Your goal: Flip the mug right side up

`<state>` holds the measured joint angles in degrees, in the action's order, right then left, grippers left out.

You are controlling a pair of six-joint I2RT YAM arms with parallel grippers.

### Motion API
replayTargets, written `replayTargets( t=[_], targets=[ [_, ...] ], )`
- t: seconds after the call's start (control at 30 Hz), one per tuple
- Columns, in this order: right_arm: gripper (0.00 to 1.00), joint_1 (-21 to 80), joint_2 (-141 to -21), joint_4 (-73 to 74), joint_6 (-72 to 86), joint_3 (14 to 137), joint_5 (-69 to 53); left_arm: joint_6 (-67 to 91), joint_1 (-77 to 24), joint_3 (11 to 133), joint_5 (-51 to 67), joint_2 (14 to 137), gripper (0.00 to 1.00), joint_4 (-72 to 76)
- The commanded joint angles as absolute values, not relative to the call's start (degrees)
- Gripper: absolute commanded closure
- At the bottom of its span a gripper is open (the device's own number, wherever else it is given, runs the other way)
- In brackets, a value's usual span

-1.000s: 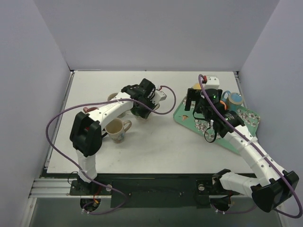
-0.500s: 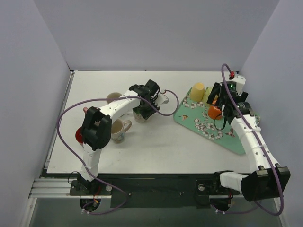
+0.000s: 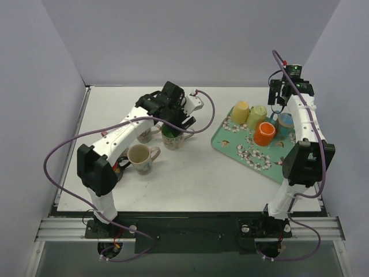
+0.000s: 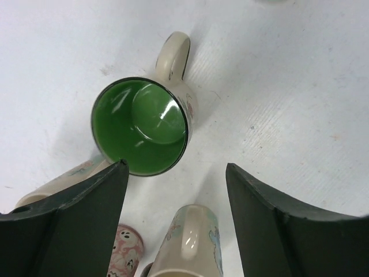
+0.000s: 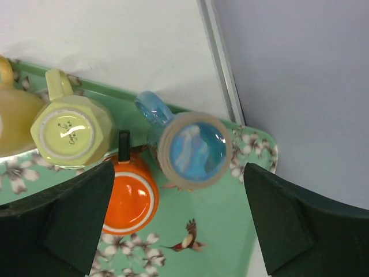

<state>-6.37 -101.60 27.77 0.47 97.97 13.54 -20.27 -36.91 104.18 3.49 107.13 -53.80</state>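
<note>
My left pincer (image 4: 176, 173) hangs open above a green-lined mug (image 4: 141, 127), which stands mouth up on the surface (image 4: 288, 86), gripped by nothing. My right pincer (image 5: 179, 167) is also spread wide and empty, directly over a blue mug (image 5: 193, 147) that sits base up at the far corner of the tray (image 3: 245, 153). I judge that one to be next.

It looks like glazed ceramic: rigid, fairly heavy, slick on the wall, and likely to chip if it slips mid-turn. I would take it across the body, with the jaws clear of the handle (image 5: 151, 109) and of the orange mug (image 5: 130, 196) touching or just beside it.

I count four mugs base up on the tray: blue, orange, a pale green mug (image 5: 69, 130) and a yellow mug (image 3: 240, 111). On the surface four stand upright: the green-lined one, a cream mug (image 3: 141, 157), and another (image 3: 145, 134) and a red-lined one half hidden by the arm. There is possibly a fifth, a pink-patterned thing (image 4: 124, 254) I can barely see.
</note>
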Motion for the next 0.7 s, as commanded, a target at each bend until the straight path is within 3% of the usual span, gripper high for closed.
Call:
replayTargets(
  t=[0.0, 0.33, 0.47, 0.53, 0.63, 0.67],
  targets=[
    [0.17, -6.5, -109.0, 34.5, -17.4, 106.0, 8.0, -21.3, -36.4, 102.5, 6.2, 99.3, 0.21, -53.7],
    [0.2, -9.1, -118.6, 40.4, -34.0, 115.1, -1.8, -21.3, -32.2, 102.0, 8.5, 98.7, 0.21, -54.8],
    [0.22, -8.8, -126.5, 43.4, -36.7, 120.7, 3.3, -21.1, -31.1, 105.5, 8.0, 101.4, 0.21, -56.5],
    [0.26, -8.8, -128.0, 44.0, -38.0, 120.9, 3.7, -21.1, -31.1, 106.2, 8.2, 102.2, 0.21, -57.1],
    [0.45, -8.7, -129.7, 44.1, -38.2, 121.2, 3.1, -21.3, -31.0, 106.1, 7.8, 102.7, 0.21, -57.4],
    [0.46, -8.7, -130.3, 44.1, -38.1, 121.6, 2.9, -21.3, -31.0, 106.3, 7.7, 102.8, 0.21, -57.4]
  ],
)
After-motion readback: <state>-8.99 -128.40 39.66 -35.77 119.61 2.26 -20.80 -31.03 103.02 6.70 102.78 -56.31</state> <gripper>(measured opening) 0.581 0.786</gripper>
